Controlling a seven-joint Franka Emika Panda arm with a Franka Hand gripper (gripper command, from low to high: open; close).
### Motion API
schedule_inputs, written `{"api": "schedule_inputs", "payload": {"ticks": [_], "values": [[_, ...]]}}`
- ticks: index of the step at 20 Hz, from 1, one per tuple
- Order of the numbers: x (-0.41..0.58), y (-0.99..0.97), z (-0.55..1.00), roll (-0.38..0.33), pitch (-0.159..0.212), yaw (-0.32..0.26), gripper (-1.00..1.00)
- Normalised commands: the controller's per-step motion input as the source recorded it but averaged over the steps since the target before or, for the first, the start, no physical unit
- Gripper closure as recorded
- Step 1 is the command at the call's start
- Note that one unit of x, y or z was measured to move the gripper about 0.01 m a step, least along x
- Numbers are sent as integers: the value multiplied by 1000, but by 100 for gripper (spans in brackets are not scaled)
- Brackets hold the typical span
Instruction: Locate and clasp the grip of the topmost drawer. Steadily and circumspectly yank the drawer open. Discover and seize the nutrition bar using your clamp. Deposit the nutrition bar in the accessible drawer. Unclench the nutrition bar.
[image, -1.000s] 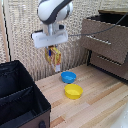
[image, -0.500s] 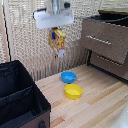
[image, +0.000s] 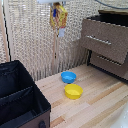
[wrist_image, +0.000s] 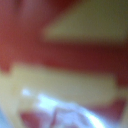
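The exterior view is evenly and softly lit, fairly bright, with no hard glare. It is coarse and slightly blurred throughout. Faint shadows lie under the bowls on the table (image: 95, 107). The black bin (image: 20, 100) reads as a dark mass with little detail. The wrist view is wholly out of focus: red and yellow smears with a pale glint.

open air above both bowls (image: 71, 85)

We count two bowls, one blue bowl (image: 68, 77) and one yellow bowl (image: 73, 91), two drawers, one snack bar (image: 59, 17), and one black box (image: 20, 100).
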Motion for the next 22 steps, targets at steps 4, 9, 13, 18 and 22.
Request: {"api": "schedule_inputs", "payload": {"ticks": [4,9,13,18,22], "values": [[0,-721,722,16,111,0,100],[0,-922,677,62,98,0,100],[11,-996,757,74,66,0,100],[39,-997,741,78,55,0,100],[48,-969,655,79,55,0,100]]}}
